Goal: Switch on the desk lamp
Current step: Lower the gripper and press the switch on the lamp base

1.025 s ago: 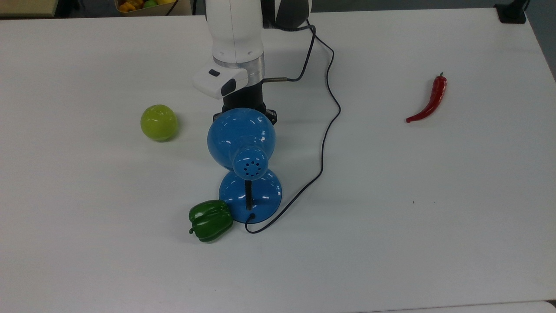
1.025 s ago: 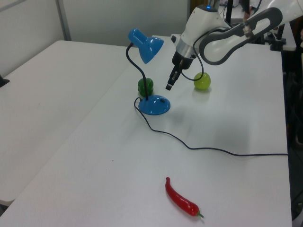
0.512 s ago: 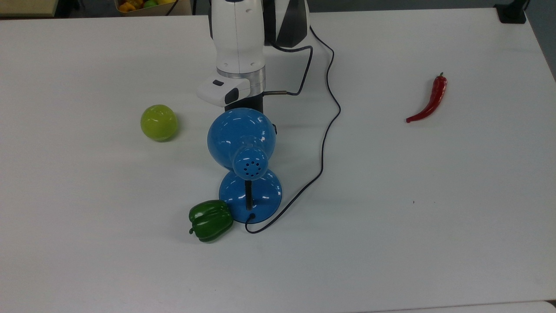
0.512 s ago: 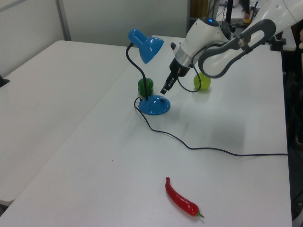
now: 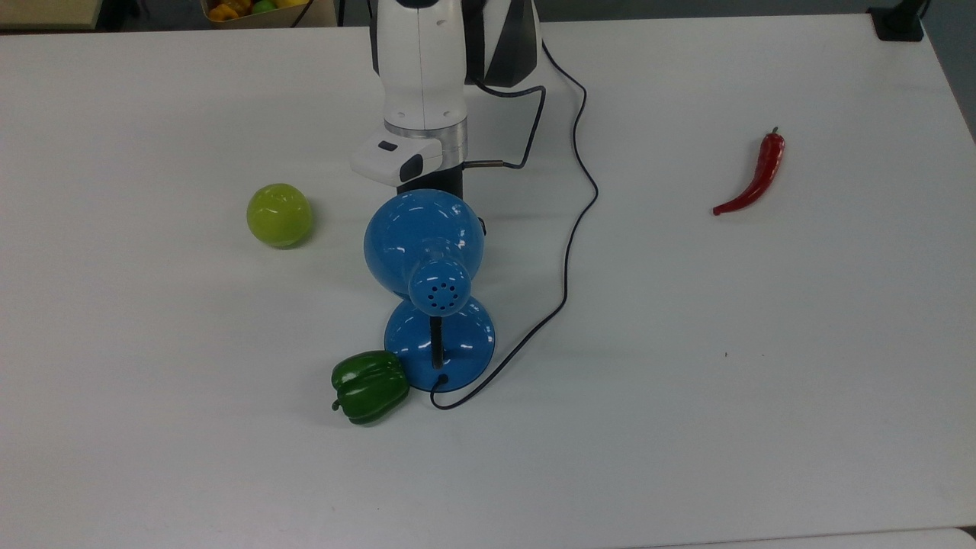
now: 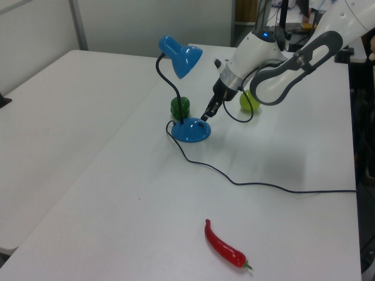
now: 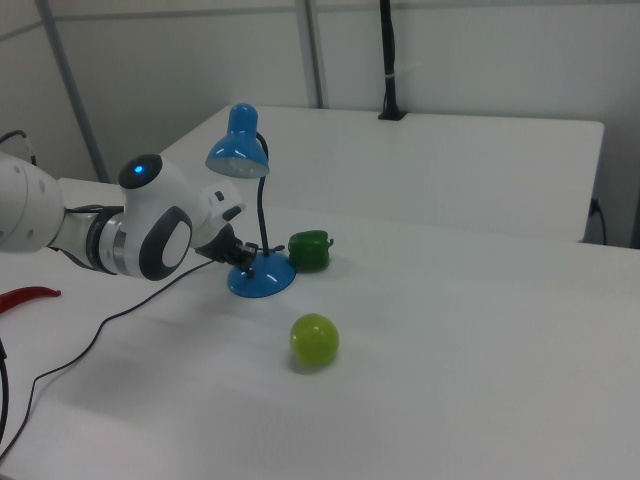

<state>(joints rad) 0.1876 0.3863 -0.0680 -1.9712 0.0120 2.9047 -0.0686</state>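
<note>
- Compared with a second ago, the gripper (image 6: 205, 116) is found lower and closer to the lamp's base in the left view; earlier it hung above and to the left view's right of the base, and now its tip is just at the base's upper surface.
- In the top view the wrist is seen shifted slightly down the picture, more of it tucked behind the shade, while the lamp and the other objects are unmoved.
- The arm (image 6: 275, 64) is bent at the elbow and angled downward toward the left view's left, the gripper pointing down at the base.
- Whether the fingers are apart or together cannot be told, and nothing is seen to be held.
- Whether the tip touches the base cannot be told.
- The desk lamp (image 5: 425, 244) is placed near the middle of the white table (image 5: 724, 427), upright on its round blue base (image 5: 465, 335).
- A black curved neck is seen rising to the glossy blue dome shade, whose cap is pierced with vent holes.
- Its thin black cord (image 5: 568, 252) is trailed across the table.
- A green bell pepper (image 5: 369, 386) is set against the base, a green apple (image 5: 279, 215) is further off, and a red chili (image 5: 753, 176) lies well apart.
</note>
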